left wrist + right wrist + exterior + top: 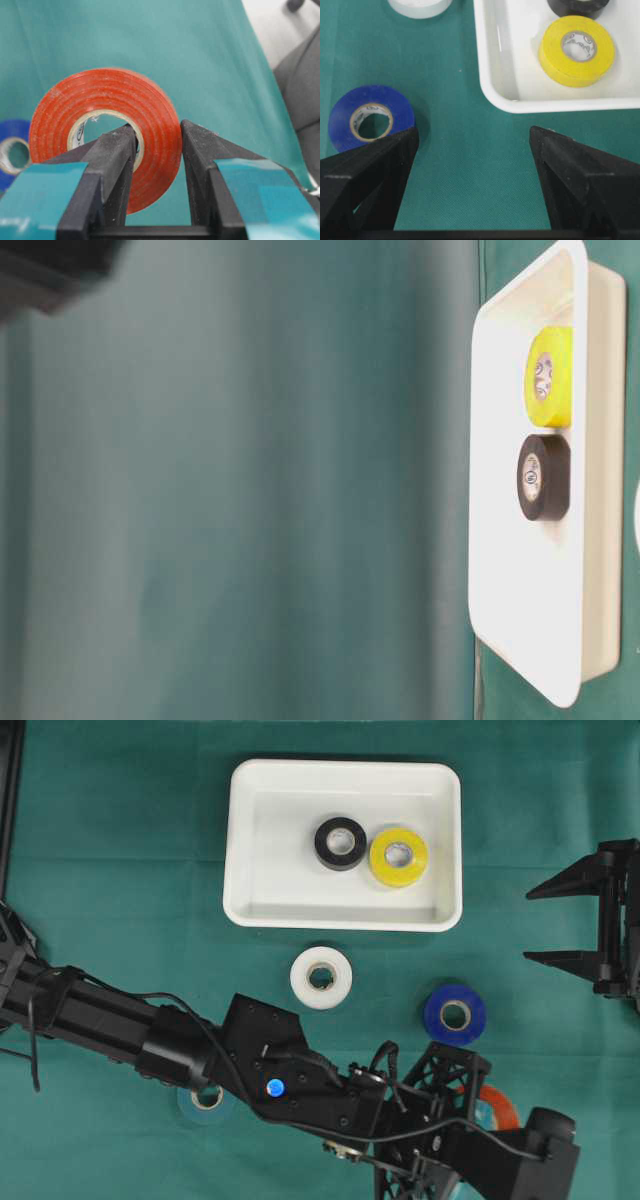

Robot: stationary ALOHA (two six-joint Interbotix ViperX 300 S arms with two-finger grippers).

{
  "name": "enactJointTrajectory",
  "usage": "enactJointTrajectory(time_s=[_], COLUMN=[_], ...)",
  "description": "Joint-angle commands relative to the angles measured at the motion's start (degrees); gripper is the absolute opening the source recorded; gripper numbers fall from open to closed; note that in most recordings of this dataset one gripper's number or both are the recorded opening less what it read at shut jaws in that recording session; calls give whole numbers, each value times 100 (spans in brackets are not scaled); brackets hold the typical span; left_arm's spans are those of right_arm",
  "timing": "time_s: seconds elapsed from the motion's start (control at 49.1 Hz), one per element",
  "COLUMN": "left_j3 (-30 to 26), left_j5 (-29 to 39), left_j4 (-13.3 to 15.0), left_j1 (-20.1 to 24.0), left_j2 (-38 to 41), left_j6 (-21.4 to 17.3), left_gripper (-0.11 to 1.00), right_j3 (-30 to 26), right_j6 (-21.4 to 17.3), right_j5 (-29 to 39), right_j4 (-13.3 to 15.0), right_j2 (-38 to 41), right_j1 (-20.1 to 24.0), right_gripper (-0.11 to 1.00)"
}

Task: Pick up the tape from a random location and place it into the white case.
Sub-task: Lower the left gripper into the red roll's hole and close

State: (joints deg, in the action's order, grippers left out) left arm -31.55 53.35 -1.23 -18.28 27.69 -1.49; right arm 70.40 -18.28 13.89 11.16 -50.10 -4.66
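**Orange roll clamped, carry to the case comes next**

Nearest the overhead camera, the left tool (157,165) is clamped on the orange tape (105,135), 1 finger through its core and 1 outside the wall. Beyond it on the counter (120,840) lie the blue tape (455,1013) and white tape (321,977). Farther off, the white case (245,840) holds 2 rolls. At the side, the right tool (472,170) hangs spread and empty. Judged step: lifting, then carrying over the case's rim.
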Motion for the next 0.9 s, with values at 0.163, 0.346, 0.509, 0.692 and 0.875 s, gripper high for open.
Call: enactJointTrajectory(time_s=[0.163, 0.346, 0.509, 0.692, 0.875], left_j3=[-448, -466, -466, -457, -448], left_j5=[237, 290, 299, 299, 299], left_j4=[-158, -202, -211, -211, -211], left_j1=[-18, -26, -26, -18, -18], left_j2=[-264, -299, -299, -308, -308], left_j6=[-26, -18, -18, -18, -18], left_gripper=[23, 23, 23, 23, 23], right_j3=[-62, -53, -53, -62, -62], right_j6=[-9, -9, -9, -9, -9], right_j5=[-26, -18, -26, -18, -18], right_j4=[-9, -9, -9, -9, -9], right_j2=[44, 44, 44, 44, 44], right_j1=[18, 18, 26, 18, 18], right_gripper=[84, 84, 84, 84, 84])
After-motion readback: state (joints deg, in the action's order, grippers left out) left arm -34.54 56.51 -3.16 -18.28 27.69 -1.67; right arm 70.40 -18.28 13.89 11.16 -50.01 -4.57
